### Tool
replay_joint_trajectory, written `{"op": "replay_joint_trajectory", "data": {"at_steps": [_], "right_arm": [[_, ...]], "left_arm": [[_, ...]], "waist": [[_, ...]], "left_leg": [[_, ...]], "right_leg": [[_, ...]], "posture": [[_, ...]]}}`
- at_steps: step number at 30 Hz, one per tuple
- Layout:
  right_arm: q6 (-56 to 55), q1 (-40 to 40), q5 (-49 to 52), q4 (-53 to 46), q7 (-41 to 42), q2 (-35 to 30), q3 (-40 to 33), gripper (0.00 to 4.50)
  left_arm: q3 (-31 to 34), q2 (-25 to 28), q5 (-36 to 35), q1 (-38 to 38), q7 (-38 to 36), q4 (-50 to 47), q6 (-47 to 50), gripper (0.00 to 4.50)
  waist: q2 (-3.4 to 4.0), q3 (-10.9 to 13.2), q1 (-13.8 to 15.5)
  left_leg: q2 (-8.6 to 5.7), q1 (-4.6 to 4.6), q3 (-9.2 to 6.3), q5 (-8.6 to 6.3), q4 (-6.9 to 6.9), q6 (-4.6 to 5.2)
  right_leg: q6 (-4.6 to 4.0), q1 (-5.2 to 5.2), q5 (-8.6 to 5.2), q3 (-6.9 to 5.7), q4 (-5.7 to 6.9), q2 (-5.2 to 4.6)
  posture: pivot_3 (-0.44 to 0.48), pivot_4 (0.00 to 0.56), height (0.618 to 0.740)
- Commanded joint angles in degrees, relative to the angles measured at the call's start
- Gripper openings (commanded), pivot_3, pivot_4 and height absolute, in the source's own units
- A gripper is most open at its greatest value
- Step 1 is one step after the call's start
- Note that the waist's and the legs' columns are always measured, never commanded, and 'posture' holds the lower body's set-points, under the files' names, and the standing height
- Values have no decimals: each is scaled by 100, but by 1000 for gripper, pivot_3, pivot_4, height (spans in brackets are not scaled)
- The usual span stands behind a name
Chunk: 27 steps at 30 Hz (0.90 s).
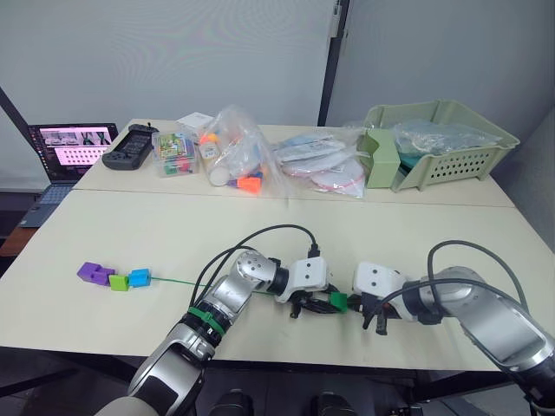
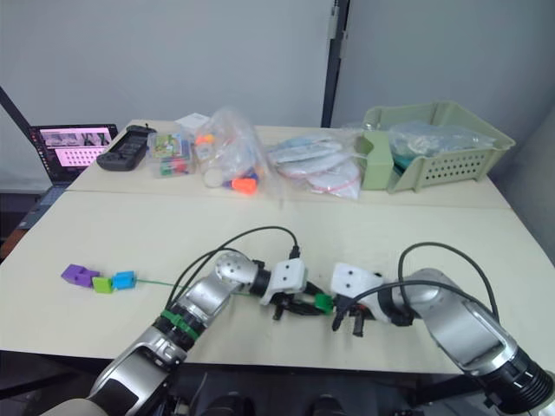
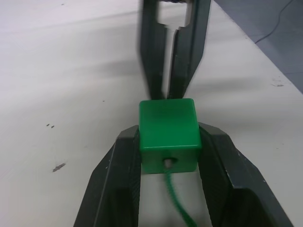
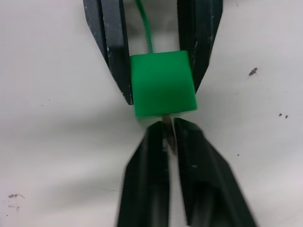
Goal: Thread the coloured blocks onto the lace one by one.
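On the table, far left: you had two purple blocks (image 1: 94,273), a lime green block (image 1: 120,282) and a blue block (image 1: 139,277) already on the lace (image 1: 173,282).
Left gripper (image 3: 168,156): clamped on the dark green block (image 3: 168,134), lace entering its hole.
Right gripper (image 4: 169,137): closing on the lace tip (image 4: 168,124) poking from the block's far face; your pull rightward along the cord had not begun.
Hidden: the tip's length between the fingers.
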Motion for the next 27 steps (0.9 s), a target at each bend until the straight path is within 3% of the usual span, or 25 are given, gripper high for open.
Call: {"op": "replay_joint_trajectory", "data": {"at_steps": [1,6,13,21,27], "right_arm": [[41,-82,-49,-90,48,-73,-97,0],[26,-74,-18,-45,99,-121,-166,0],[-122,-329,-8,192,378,-110,-80,0],[-271,-606,-21,457,670,-111,-51,0],[-402,-762,-78,686,737,-5,0,0]], "left_arm": [[67,-45,-106,5,12,-221,-7,1172],[181,55,-134,-58,37,-387,-37,1172],[623,1054,-305,-81,-372,-483,-138,1172],[1248,2130,-782,649,-738,-997,-40,1172],[1954,3034,-1028,1519,-877,-713,-580,1172]], "waist": [[0,0,0],[0,0,2],[1,0,-68],[1,0,-106],[1,0,-125]], "left_leg": [[0,0,0,0,0,0],[0,-1,0,0,0,0],[7,1,-1,0,-3,0],[4,0,-7,-1,-4,1],[8,4,-9,-1,-6,1]], "right_leg": [[0,0,0,0,0,0],[0,-1,0,0,0,0],[-1,-7,0,0,4,6],[-1,-8,0,-3,9,-2],[-2,-10,0,-4,9,-4]], "posture": [[0,150,734],[0,150,734],[0,150,734],[0,150,734],[0,150,734]]}}
